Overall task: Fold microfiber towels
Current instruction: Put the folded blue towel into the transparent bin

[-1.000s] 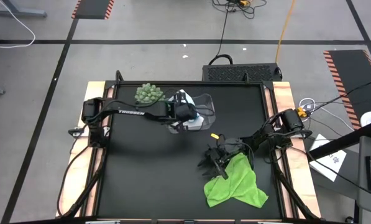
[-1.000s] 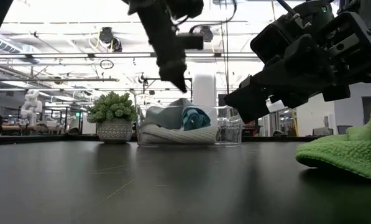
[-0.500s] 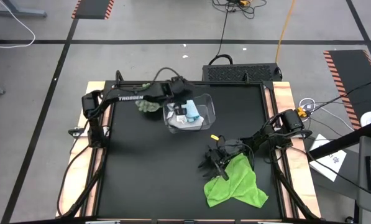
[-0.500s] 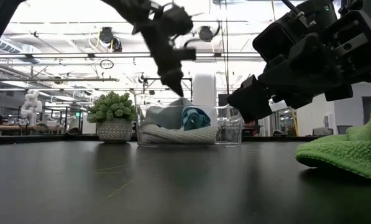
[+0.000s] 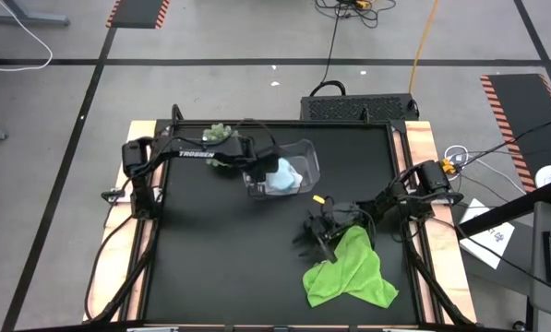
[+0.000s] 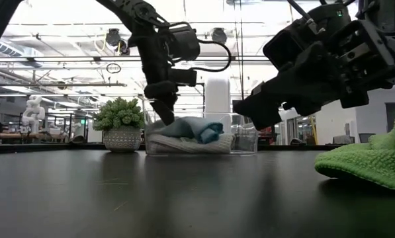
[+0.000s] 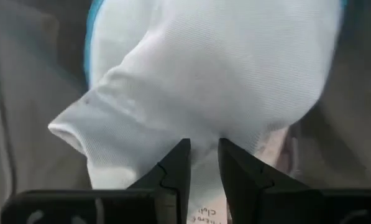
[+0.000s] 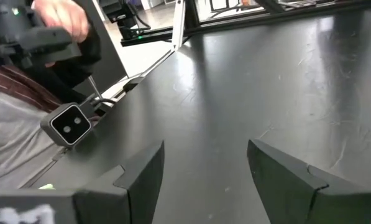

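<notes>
**Left gripper in the bin, right gripper over green towel**

Left gripper (image 7: 202,163) reaches down into the clear plastic bin (image 5: 303,157) at the surface's (image 5: 220,258) far side, jaws pinched nearly together on the light blue towel (image 5: 282,178). White towel (image 6: 197,143) lies beneath it in the bin. Spiky ball plant (image 6: 120,114) stands just beside the bin. Right gripper (image 8: 204,168) hovers with jaws spread wide, empty, at the far corner of the lime green towel (image 5: 349,274), which lies crumpled on the near right.
</notes>
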Tool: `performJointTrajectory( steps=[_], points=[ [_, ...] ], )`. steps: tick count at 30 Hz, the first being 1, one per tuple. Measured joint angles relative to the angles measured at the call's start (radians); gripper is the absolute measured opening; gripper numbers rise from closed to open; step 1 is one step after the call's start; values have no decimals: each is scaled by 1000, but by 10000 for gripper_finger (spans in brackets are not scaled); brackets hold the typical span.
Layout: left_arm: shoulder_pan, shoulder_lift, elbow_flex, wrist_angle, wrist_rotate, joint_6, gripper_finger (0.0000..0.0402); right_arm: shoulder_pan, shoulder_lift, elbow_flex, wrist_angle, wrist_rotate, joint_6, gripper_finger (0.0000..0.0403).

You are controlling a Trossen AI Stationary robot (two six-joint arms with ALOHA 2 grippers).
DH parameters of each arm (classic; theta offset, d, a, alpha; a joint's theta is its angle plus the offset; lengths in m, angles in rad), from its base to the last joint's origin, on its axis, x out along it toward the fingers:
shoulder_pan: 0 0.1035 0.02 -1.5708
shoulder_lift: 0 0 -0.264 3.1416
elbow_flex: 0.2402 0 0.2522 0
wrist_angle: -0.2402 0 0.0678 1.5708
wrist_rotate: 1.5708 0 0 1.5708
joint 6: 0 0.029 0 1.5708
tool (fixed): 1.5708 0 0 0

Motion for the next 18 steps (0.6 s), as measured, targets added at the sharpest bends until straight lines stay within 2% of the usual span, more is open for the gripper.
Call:
performJointTrajectory(
  steps=[8,18],
  points=[
    [-13,-10,11,-23,41,-50,85,-12,0,0,48,1,0,222],
    [-27,-175,21,71,-93,-60,85,-12,0,1,56,1,19,222]
  ],
)
